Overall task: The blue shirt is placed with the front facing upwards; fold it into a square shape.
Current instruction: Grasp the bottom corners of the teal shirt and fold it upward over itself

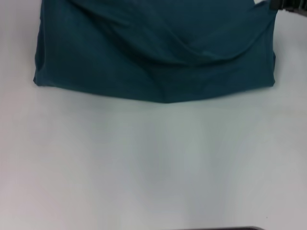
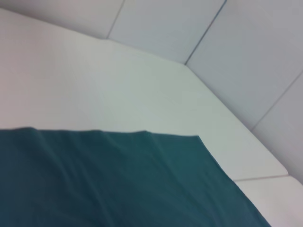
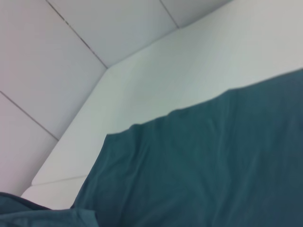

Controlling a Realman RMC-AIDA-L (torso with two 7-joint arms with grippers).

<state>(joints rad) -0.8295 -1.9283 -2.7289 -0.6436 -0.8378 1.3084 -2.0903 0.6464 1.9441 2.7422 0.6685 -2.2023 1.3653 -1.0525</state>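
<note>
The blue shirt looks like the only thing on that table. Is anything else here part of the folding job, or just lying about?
Part of the job:
- the blue shirt, lying creased at the table's far side
- the right pincer, just showing by the shirt's far right corner

Just there:
- the white table
- a dark edge nearest the robot; I cannot tell what it is

Matt cloth shirt (image 1: 153,57), smooth table (image 1: 153,163)
</note>
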